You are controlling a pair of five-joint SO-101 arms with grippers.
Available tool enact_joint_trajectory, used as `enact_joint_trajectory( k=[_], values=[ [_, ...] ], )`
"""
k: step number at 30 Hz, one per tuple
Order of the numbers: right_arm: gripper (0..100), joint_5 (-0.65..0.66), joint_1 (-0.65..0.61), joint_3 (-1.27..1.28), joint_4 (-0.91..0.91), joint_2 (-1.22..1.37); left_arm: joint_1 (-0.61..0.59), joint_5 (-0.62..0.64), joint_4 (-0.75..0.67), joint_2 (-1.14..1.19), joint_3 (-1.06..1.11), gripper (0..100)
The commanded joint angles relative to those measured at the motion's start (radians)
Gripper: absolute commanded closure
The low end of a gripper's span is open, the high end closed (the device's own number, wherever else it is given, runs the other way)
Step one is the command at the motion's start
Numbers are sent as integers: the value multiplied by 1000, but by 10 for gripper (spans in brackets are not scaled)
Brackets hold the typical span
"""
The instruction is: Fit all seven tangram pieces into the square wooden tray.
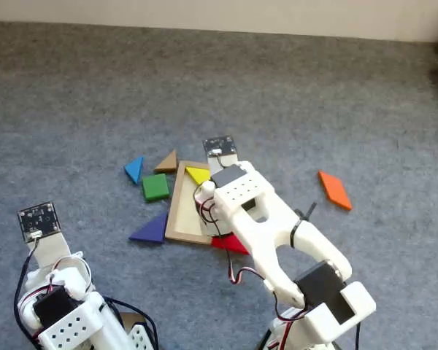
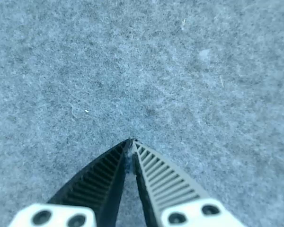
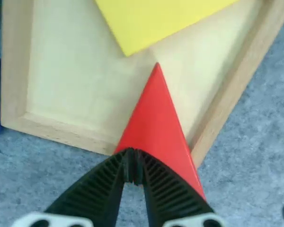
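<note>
Two pincers were both fully closed: the right gripper (image 3: 132,160) had its black ribbed fingers pressed together with the tips down on the wide end of a flat red triangle (image 3: 154,118), and the left gripper (image 2: 131,144) hung over bare grey carpet (image 2: 142,56). In the high view the white right arm (image 1: 277,226) hid most of the square pale wooden tray (image 1: 179,211), which lay mid-carpet. The red triangle lay across the tray's rim, point inward, just beside a flat yellow piece (image 3: 151,19) inside, and an orange parallelogram (image 1: 334,189) lay well apart on the carpet.
</note>
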Motion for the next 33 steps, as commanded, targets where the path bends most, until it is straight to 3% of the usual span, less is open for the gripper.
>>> enact_joint_trajectory(
  k=[1,16,24,33],
  values=[
    [994,8,-13,-41,-28,62,-13,0,9,-62,21,992],
    [994,5,-7,-91,-176,137,-7,0,9,-61,21,992],
    [994,5,68,-97,-237,162,-5,0,9,-61,21,992],
    [994,5,99,-113,-243,-10,-12,0,9,-61,21,992]
  ],
)
